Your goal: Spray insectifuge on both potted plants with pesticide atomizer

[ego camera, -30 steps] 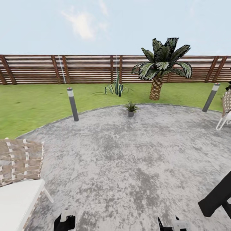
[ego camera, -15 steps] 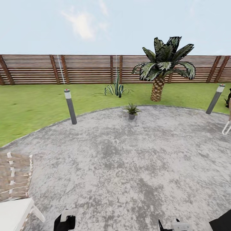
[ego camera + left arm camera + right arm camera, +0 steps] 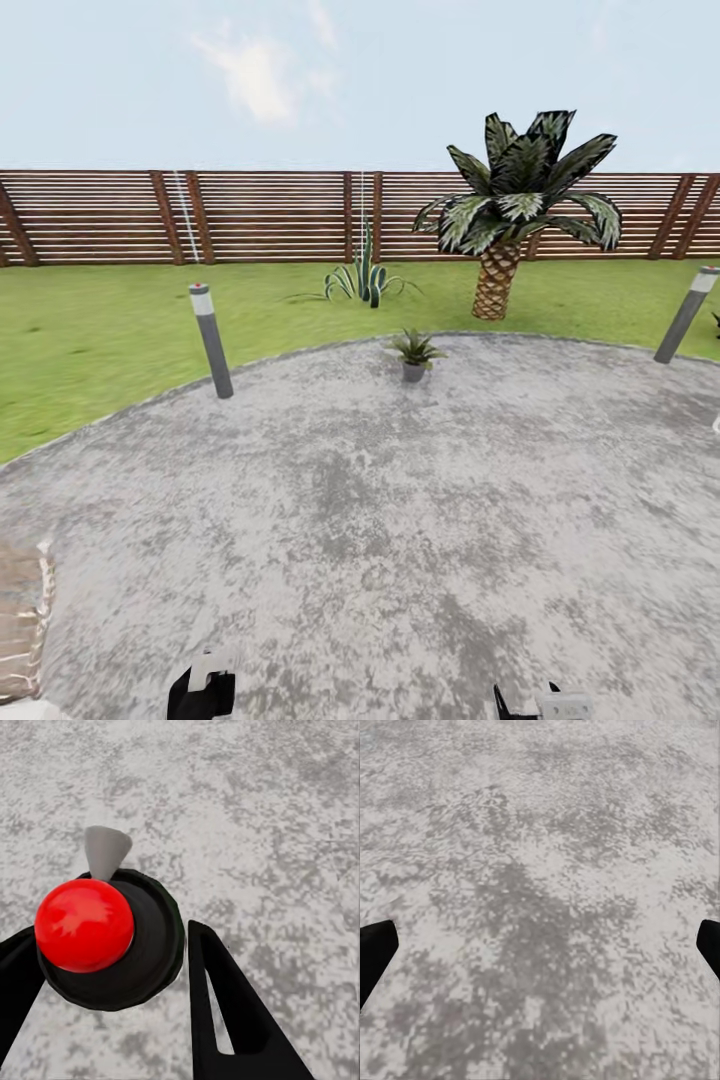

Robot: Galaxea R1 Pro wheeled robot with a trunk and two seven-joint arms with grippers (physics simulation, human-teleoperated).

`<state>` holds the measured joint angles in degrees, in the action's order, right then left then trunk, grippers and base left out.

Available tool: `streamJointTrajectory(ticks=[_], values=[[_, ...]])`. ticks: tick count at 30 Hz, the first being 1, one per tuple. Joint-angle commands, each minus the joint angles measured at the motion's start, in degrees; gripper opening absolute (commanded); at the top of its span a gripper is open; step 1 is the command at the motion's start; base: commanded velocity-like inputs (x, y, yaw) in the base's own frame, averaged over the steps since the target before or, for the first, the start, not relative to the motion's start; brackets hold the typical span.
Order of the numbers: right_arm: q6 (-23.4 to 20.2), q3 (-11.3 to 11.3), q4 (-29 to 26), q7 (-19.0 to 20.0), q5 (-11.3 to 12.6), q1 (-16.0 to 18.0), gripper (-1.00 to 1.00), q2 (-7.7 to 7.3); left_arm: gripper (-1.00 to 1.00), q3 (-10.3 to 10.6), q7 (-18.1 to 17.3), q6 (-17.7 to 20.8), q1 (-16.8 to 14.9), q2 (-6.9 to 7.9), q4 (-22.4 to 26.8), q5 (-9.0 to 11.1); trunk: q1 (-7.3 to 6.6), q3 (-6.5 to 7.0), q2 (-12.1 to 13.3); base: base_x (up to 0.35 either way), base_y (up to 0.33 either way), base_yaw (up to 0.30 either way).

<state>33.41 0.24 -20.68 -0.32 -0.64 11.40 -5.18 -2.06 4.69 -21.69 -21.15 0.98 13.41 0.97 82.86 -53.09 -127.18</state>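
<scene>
1. A mottled grey paved circle [image 3: 400,520] spreads across the foreground, with green lawn [image 3: 90,340] around it from 9 to 3 o'clock.
2. One potted plant [image 3: 414,355] stands at 12 o'clock, on the paving's far edge.
3. Beyond it grow a striped agave [image 3: 365,278] and, toward 1 o'clock, a palm [image 3: 515,200].
4. Grey bollard lights stand at 10 o'clock [image 3: 211,340] and 2 o'clock [image 3: 686,314].
5. A brown slatted fence [image 3: 250,215] closes the background.
</scene>
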Motion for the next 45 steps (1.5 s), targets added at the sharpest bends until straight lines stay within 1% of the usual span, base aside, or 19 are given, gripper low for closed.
streamJointTrajectory(ticks=[1,45], values=[[0.16,0.02,0.03,-0.03,-0.06,0.03,1.0,-0.01,-1.0,-0.14,-0.03,-0.23,-0.03,-0.01,-0.05,0.09,0.02,-0.05,-0.02,0.339,0.0,0.0],[0.18,0.02,0.02,-0.03,-0.06,0.03,1.0,-0.01,-1.0,-0.14,-0.03,-0.2,-0.03,-0.02,-0.05,0.1,0.02,-0.05,-0.02,0.339,0.0,0.0]])
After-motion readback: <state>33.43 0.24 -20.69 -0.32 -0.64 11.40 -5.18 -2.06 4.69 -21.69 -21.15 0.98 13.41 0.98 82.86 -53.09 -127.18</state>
